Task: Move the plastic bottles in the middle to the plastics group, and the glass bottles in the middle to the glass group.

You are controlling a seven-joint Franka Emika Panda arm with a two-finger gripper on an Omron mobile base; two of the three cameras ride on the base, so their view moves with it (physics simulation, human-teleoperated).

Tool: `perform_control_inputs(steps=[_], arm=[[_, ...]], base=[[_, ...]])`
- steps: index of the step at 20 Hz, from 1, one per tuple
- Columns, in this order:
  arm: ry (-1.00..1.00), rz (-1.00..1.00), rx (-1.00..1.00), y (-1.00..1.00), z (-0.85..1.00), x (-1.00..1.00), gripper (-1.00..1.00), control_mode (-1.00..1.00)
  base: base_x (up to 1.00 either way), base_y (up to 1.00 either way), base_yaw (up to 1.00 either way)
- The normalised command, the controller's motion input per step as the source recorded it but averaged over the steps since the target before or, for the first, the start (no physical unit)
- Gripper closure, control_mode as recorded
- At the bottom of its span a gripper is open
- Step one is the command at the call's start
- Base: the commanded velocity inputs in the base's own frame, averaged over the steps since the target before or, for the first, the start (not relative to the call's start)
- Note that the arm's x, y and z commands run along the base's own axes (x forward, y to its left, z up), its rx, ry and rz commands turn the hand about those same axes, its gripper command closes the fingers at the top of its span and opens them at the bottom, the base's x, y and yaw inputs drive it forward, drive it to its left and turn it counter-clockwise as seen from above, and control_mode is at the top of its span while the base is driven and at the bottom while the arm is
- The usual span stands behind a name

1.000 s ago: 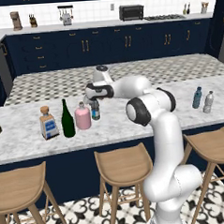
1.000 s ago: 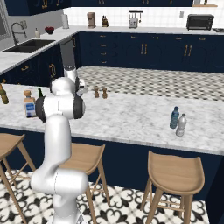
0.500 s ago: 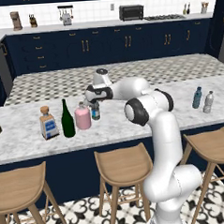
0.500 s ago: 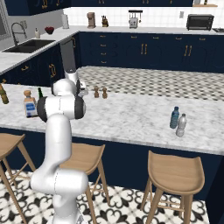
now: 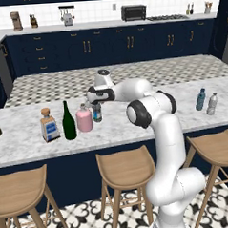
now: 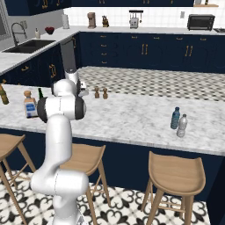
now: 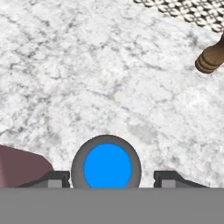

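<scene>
The small water bottle [image 5: 97, 112] stands in the middle of the worktop [image 5: 135, 121], about midway between its front and back edges, right beside the pink bottle [image 5: 84, 118] and the green wine bottle [image 5: 68, 121]. The gripper [image 7: 106, 176] is straight above it, one finger on each side of its cap. I cannot tell if it squeezes yet. Nothing looks moved so far. The plastics group [image 5: 206, 101] waits well apart at the right end, the glass group [image 5: 48, 125] at the left.

Small blue-labelled water bottle [image 5: 97, 112] upright beside squat pink bottle [image 5: 84, 119].
</scene>
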Motion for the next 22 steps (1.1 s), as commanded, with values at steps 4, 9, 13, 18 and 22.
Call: perform_control_inputs(steps=[4,9,13,18,22], arm=[[0.0,0.0,0.0,-0.02,0.0,0.0,1.0,-1.0],[0.0,-0.01,0.0,-0.37,0.2,-0.08,1.0,-1.0],[0.0,-0.04,0.0,-0.58,0.45,-0.48,1.0,-1.0],[0.0,-0.07,0.0,-0.6,0.44,-0.74,1.0,-1.0],[0.0,-0.11,0.0,-0.76,0.16,-0.92,1.0,-1.0]], base=[[0.0,0.0,0.0],[0.0,0.0,0.0],[0.0,0.0,0.0],[0.0,0.0,0.0],[0.0,0.0,0.0]])
